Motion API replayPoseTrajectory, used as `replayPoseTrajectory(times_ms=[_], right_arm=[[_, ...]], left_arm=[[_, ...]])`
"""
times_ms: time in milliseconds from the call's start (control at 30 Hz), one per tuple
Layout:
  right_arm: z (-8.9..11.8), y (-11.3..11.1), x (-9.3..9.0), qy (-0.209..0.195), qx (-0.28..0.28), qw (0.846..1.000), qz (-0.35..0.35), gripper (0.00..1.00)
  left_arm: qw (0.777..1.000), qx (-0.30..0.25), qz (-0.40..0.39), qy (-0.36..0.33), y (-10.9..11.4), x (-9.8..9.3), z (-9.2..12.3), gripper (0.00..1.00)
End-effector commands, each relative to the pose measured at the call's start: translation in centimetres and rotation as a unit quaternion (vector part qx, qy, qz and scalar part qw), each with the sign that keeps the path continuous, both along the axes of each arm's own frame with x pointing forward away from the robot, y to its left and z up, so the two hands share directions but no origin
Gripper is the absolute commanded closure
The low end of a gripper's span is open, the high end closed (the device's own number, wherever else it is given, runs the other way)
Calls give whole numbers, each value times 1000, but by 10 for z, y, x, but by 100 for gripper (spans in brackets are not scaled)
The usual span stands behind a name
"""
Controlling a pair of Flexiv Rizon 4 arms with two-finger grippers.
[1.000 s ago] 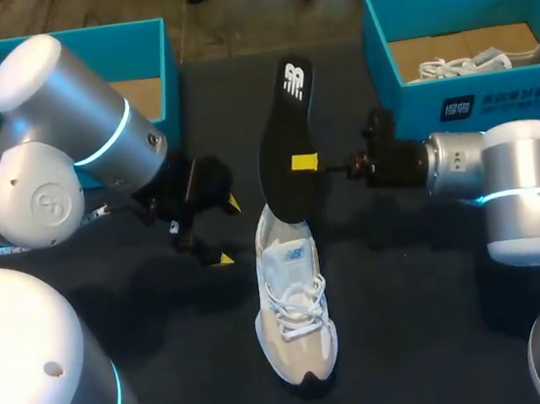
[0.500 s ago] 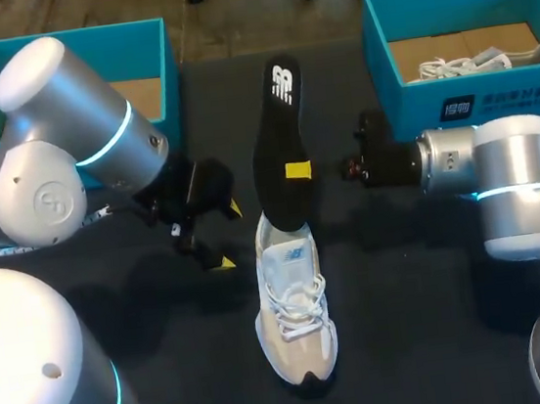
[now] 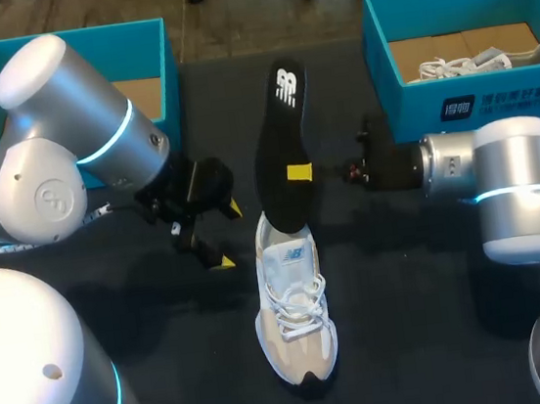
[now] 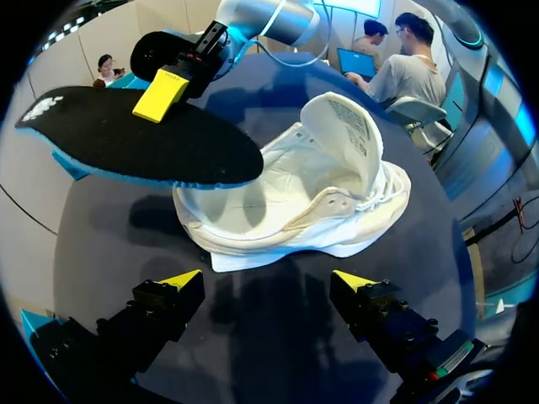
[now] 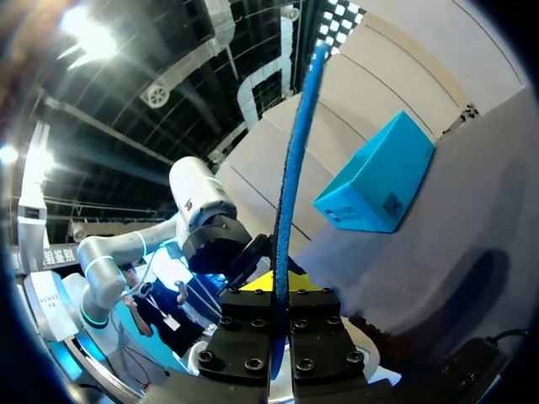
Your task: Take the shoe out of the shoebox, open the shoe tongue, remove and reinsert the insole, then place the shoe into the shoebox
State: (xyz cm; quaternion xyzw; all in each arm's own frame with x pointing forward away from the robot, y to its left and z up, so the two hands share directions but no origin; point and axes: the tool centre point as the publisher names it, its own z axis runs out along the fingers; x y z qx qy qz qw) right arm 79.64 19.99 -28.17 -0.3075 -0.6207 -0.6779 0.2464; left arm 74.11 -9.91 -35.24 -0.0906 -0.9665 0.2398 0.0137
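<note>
1. A dark worktop [image 3: 407, 274] fills the scene, matte and nearly black from the near edge to the far one.
2. Right in the middle sits a pale shoe [image 3: 294, 307] on its sole, toe towards the near edge, heel away. From the left wrist view its tongue stands folded up and the opening gapes wide.
3. Over at the far left corner is the left shoebox [image 3: 111, 29], teal and open-topped, resting on the dark surface and partly hidden behind the arm.
4. Far right corner, and there is the right shoebox [image 3: 475, 103], the same teal, its front wall facing the shoe.
5. Both boxes stand well apart from the shoe, with bare dark surface between.
</note>
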Motion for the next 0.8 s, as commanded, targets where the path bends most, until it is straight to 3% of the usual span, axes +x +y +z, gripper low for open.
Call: replayPoseTrajectory(times_ms=[33, 367, 667, 800], right_arm=[[-7, 13, 4, -4, -1, 1000, -1, 100], [-9, 6, -17, -49, 6, 999, -23, 100], [-9, 6, -17, -49, 6, 999, -23, 100], [-11, 16, -11, -45, 1, 998, -36, 100]], left_arm=[[1000, -2, 2, 3, -8, 1, -5, 0], [1000, -13, 14, 16, -11, -2, -9, 0], [1000, -13, 14, 16, -11, -2, -9, 0], [1000, -13, 14, 16, -11, -2, -9, 0]])
